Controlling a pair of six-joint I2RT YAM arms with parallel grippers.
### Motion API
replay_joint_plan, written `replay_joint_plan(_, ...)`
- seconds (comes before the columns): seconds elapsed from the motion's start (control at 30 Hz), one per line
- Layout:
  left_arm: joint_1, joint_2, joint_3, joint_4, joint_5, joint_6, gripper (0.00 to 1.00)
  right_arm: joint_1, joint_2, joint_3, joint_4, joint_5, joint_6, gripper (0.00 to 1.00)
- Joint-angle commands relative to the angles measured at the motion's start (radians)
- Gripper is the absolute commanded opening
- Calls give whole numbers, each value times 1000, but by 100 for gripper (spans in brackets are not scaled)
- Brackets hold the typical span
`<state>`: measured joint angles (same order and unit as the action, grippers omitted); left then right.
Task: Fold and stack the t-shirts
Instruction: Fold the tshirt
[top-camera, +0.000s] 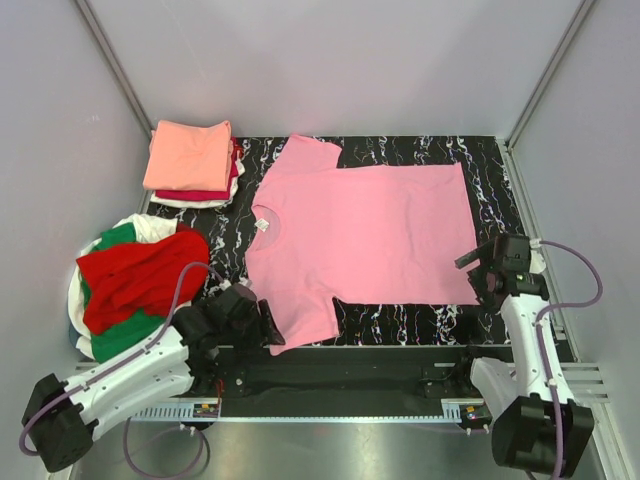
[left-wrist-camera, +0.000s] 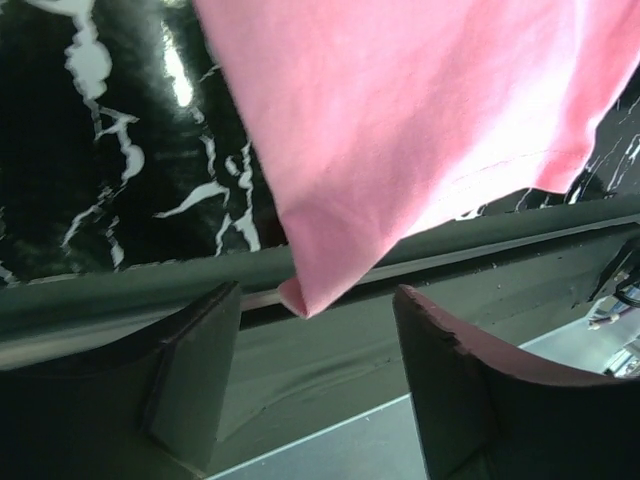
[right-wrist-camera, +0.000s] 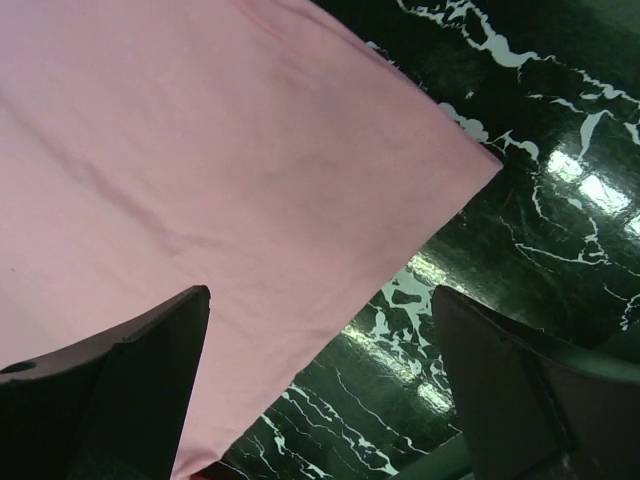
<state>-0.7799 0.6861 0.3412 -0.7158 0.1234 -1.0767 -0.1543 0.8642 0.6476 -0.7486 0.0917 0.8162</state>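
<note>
A bubblegum pink t-shirt (top-camera: 365, 235) lies spread flat on the black marbled mat (top-camera: 480, 160), neck with white label (top-camera: 262, 225) to the left. My left gripper (top-camera: 268, 328) is open at the shirt's near-left sleeve; the sleeve tip (left-wrist-camera: 305, 297) hangs over the mat's front edge between the open fingers (left-wrist-camera: 195, 375), untouched. My right gripper (top-camera: 478, 262) is open over the shirt's near-right hem corner (right-wrist-camera: 470, 160), holding nothing. A folded stack with a salmon-orange tee (top-camera: 190, 153) on top sits at the back left. A heap of red (top-camera: 140, 275), green and white tees lies at the left.
Grey walls close in the mat on three sides. The metal table rail (top-camera: 340, 415) runs along the front, with the arm bases on it. The mat's front edge (left-wrist-camera: 150, 285) shows in the left wrist view.
</note>
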Motion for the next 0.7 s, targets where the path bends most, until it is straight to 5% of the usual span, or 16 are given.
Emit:
replay_joint_plan(0.0, -22, 73, -19, 137, -48, -43, 61, -88, 24, 6, 69, -87, -58, 100)
replay_joint_plan(0.07, -33, 105, -16, 194, -53, -46, 50, -158, 41, -23, 90, -125, -78, 98)
replay_joint_plan(0.1, -39, 128, -11, 208, -63, -48, 30, -183, 47, -32, 98, -153, -84, 98)
replay_joint_plan(0.2, -55, 145, 47, 187, -108, -42, 2, -263, 82, -54, 117, -213, -71, 94)
replay_joint_plan(0.67, -55, 95, 140, 75, -159, -26, 0, -392, 263, -146, 242, -285, 4, 74)
